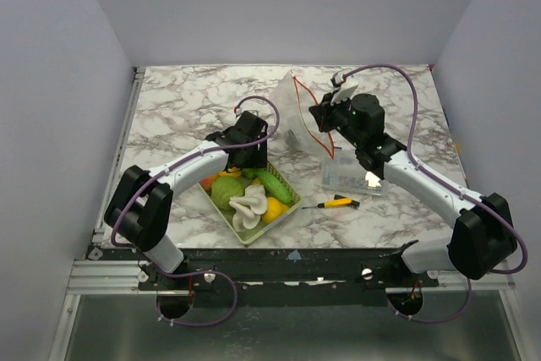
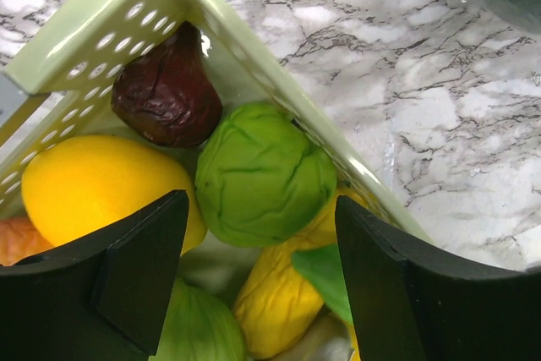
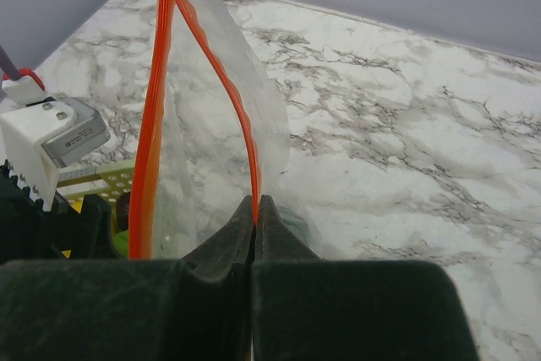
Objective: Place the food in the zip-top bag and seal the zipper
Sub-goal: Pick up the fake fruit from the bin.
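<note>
Most of the food lies in a pale green mesh basket [image 1: 283, 214]: several green toys [image 2: 264, 173], several yellow ones [image 2: 89, 185], a dark purple one [image 2: 166, 95], an orange-red one [image 2: 279, 298], and a white one [image 1: 248, 205]. My left gripper [image 2: 258, 264] is open just above the green and yellow toys, inside the basket's far corner. My right gripper [image 3: 255, 219] is shut on the red-orange zipper [image 3: 243, 128] of the clear zip-top bag [image 1: 297, 112] and holds the mouth open and raised. The bag's inside shows one dark green piece of food.
A rigid clear plastic box [image 1: 347, 177] lies under my right arm. A small yellow-and-black screwdriver [image 1: 338, 202] lies near the front edge, right of the basket. Grey walls bound the marble table [image 1: 186, 99] at the back and sides.
</note>
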Action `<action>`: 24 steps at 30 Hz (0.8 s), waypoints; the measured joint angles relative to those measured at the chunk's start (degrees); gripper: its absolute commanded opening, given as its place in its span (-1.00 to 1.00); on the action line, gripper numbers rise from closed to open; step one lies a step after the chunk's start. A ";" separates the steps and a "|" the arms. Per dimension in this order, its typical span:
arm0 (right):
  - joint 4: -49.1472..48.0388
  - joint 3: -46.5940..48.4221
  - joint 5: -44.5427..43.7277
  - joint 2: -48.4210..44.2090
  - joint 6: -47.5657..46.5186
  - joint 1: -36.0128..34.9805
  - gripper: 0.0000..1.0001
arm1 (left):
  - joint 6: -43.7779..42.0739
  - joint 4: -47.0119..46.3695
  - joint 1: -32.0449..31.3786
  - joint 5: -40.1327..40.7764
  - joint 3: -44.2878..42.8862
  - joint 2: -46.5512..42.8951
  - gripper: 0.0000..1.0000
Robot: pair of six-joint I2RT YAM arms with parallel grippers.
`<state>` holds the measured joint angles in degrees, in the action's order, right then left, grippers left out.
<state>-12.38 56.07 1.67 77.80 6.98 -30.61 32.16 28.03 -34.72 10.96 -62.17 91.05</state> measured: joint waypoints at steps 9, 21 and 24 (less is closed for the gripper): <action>0.00 0.00 0.85 1.07 -0.04 0.00 -0.99 | -1.18 -3.02 -0.42 -0.07 0.00 3.26 0.46; 0.00 0.00 1.07 1.75 -0.07 0.00 -0.99 | -3.08 -2.97 -0.55 -0.26 0.55 1.77 -0.53; 0.00 0.00 1.40 1.77 0.02 0.00 -0.99 | -3.69 -2.60 -0.55 -0.92 1.44 -3.04 -0.53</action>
<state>-12.38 56.07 3.07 79.57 7.01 -30.61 28.47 25.43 -35.27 10.04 -60.73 88.01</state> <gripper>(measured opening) 0.008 0.532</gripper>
